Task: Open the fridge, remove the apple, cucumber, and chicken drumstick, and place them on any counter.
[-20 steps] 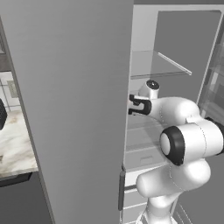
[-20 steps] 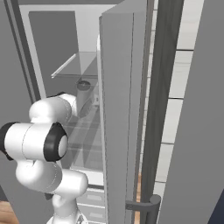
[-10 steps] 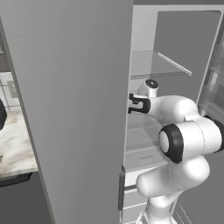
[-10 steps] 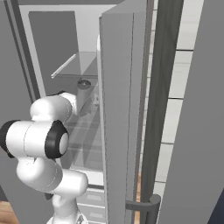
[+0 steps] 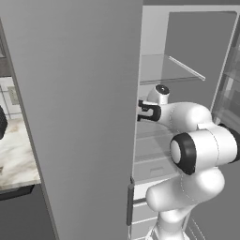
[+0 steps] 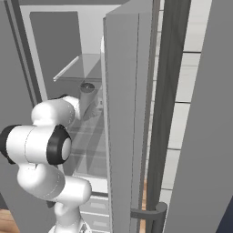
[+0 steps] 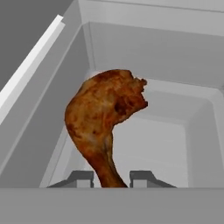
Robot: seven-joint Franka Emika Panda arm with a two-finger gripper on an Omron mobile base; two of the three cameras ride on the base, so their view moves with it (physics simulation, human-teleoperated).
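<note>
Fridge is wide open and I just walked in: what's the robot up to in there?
The arm is reaching into the open fridge at shelf height. In the hand view the gripper has its two fingertips on either side of the thin end of the chicken drumstick, with the thick end pointing away. The jaws stand close beside the bone; whether they already pinch it cannot be told.

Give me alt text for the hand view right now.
A brown-orange chicken drumstick stands thick end up inside the white fridge interior, its thin end running down between the two dark fingertips of the gripper. The tips sit close on either side of the bone; a firm grip cannot be confirmed.
</note>
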